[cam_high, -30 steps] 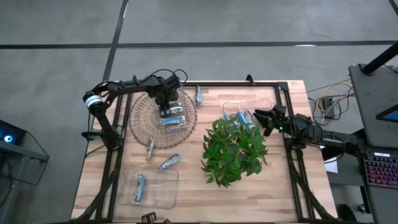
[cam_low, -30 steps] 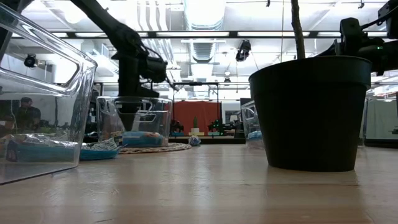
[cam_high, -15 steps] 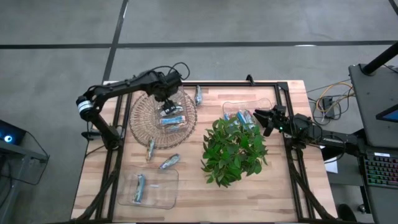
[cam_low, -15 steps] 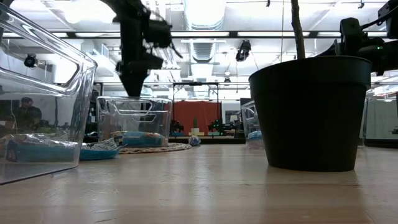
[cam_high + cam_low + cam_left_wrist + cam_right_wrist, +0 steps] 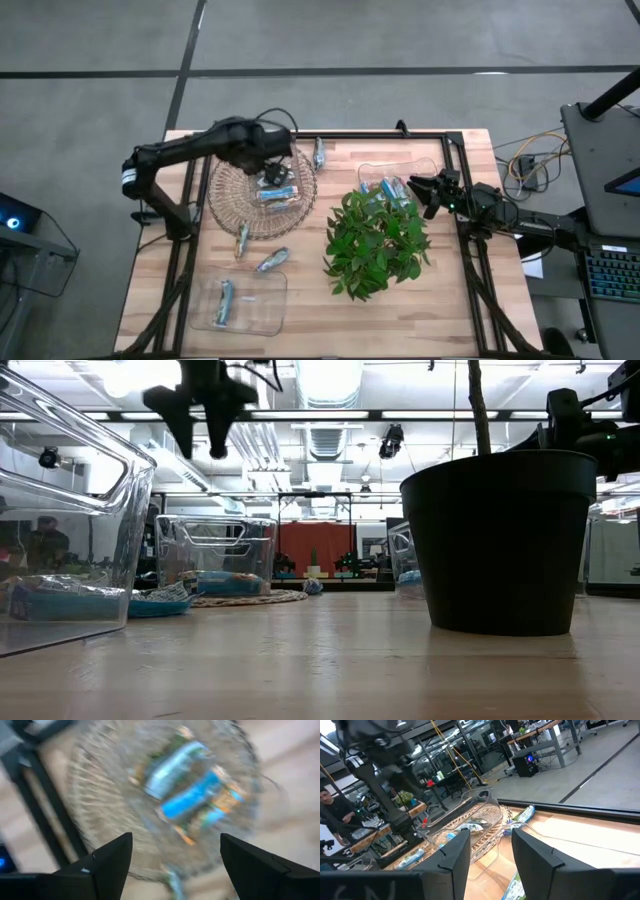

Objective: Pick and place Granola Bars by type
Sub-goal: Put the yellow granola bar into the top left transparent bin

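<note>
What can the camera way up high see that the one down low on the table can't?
Only the high view shows the plant's green leaves, the loose granola bars lying on the wood, and the whole round wicker basket. Only the low view shows the black pot from the side and the room behind the table. Both show the left gripper, open and empty above the basket, and the clear bins.

leafy plant [image 5: 375,242] in black pot [image 5: 497,540], wicker basket [image 5: 228,196] — clear bins [image 5: 262,306], wooden table [image 5: 300,310]
</note>
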`<state>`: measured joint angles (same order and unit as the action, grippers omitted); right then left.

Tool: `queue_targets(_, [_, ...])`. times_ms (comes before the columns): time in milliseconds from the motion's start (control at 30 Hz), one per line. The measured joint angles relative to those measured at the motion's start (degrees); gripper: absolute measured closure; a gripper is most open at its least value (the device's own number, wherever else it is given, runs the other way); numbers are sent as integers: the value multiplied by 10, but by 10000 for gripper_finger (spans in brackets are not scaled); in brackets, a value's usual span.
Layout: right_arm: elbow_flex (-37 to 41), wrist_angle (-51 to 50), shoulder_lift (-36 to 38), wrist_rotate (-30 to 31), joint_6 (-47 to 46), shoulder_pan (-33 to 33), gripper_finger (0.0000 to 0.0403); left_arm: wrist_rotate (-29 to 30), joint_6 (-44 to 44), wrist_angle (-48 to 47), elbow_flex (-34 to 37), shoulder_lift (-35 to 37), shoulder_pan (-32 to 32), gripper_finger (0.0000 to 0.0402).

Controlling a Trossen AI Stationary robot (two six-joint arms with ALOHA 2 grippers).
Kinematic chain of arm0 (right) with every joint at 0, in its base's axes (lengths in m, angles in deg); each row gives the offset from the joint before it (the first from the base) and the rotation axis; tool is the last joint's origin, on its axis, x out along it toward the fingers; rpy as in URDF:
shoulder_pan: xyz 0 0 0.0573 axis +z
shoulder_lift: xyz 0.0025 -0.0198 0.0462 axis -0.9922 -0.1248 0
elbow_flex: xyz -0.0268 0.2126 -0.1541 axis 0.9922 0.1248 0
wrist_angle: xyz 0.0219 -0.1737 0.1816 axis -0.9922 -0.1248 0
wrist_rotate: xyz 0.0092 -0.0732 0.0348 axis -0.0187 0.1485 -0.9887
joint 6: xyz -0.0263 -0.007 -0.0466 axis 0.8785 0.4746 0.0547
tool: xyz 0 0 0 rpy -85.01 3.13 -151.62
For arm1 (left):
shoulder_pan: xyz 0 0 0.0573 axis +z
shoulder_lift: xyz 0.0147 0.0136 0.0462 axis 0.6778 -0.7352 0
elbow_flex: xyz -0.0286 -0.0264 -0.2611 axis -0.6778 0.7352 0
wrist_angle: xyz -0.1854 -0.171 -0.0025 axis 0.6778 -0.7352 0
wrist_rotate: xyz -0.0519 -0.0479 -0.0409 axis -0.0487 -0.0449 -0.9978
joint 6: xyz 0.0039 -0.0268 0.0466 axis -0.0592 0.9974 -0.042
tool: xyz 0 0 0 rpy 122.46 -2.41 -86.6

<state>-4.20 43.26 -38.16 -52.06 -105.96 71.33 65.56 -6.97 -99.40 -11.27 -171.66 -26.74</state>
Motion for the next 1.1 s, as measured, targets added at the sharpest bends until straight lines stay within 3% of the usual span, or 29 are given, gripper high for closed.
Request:
queue_targets(100, [0,0,0,0,0,0,266,-19,60,-4,6,8,-46,122])
queue_targets(300, [0,0,0,0,0,0,275,20,174,0,59,25,-144,122])
queue_targets(667, [0,0,0,0,0,0,276,25,449,13,255,94,-284,123])
queue_targets(833, [0,0,0,0,0,0,269,3,500,101,351,110,-324,122])
queue_targets(1100, [0,0,0,0,0,0,267,-43,514,263,483,109,-326,122])
